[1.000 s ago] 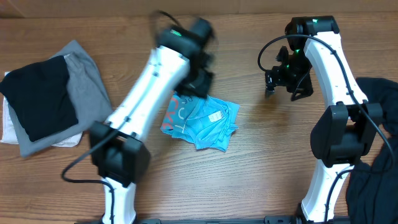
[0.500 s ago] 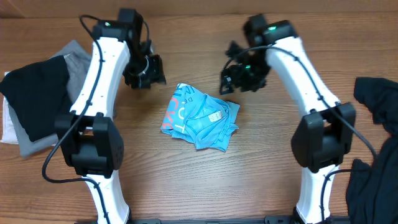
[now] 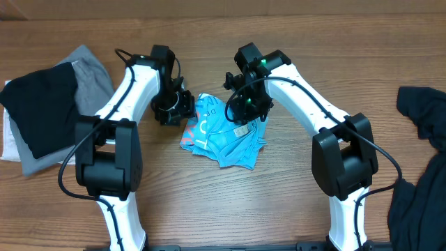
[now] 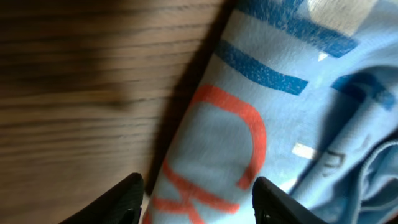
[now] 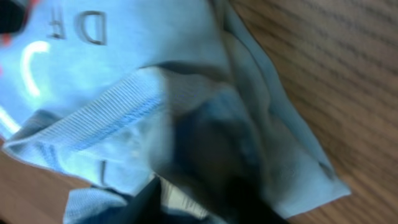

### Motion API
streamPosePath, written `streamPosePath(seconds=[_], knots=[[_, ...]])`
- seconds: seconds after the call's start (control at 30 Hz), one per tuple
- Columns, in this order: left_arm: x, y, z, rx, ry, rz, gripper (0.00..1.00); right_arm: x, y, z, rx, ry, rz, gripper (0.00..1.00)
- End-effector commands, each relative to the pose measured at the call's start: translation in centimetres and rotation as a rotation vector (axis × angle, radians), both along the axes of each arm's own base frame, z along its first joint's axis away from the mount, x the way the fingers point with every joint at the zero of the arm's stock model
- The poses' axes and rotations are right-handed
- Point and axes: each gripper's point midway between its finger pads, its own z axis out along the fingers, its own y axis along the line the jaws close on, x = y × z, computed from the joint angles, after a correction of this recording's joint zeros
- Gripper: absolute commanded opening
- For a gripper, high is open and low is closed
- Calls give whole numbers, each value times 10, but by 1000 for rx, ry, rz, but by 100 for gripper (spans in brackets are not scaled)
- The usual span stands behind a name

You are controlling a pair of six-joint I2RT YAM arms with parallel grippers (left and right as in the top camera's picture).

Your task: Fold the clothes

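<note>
The sky-blue T-shirt (image 3: pixel 224 136) with white and pink-red lettering lies crumpled mid-table. My left gripper (image 3: pixel 175 110) sits at its left edge. In the left wrist view that gripper (image 4: pixel 199 208) is open, and its two fingers straddle the shirt's edge (image 4: pixel 217 155) with the red letters. My right gripper (image 3: pixel 247 111) is pressed down on the shirt's upper right part, by the collar. In the right wrist view its dark fingers (image 5: pixel 152 198) are blurred and sunk among folds of blue fabric (image 5: pixel 124 118) near the white label, so the gap between them is not readable.
A stack of black, grey and white clothes (image 3: pixel 49 115) lies at the left edge. More black clothes (image 3: pixel 421 111) hang at the right edge. Bare wood surrounds the shirt.
Both arms swung inward and came down on the blue shirt, the left to its left edge and the right to its top right. The right jaws narrowed and the left widened.
</note>
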Motion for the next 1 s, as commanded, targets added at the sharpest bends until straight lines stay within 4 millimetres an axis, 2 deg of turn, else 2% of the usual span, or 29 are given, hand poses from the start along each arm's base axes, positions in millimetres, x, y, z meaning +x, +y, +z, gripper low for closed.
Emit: streamPosePath(seconds=[0.0,0.13,0.23,0.3,0.47,0.53,0.57,0.6,0.63,0.7,0.77,0.97], knots=[[-10,-14,-17,-24,9,-40,63,0,-5,-6,-20,-1,-1,5],[-17,-20,-30,-21,5,-63,63,4,-13,-7,-59,-10,-40,4],[-24,-20,-38,2,12,-76,63,16,-33,-7,-125,-33,-137,4],[-28,-14,-44,45,21,-82,62,25,-47,-3,-135,-44,-202,4],[-33,-8,-48,72,34,-83,61,47,-75,7,-123,-58,-345,4],[-33,-8,-48,72,34,-82,60,55,-94,8,-123,-59,-393,4],[-33,-8,-48,71,33,-82,59,57,-100,8,-123,-57,-406,8],[-33,-8,-48,71,33,-82,59,58,-106,8,-126,-54,-420,18],[-33,-8,-48,72,34,-82,59,58,-112,8,-128,-50,-425,25],[-33,-8,-48,72,34,-82,59,57,-127,7,-148,-35,-448,26],[-33,-8,-48,71,34,-82,59,55,-133,7,-150,-20,-463,26],[-33,-8,-48,71,33,-82,59,21,-117,21,-81,122,-437,30]])
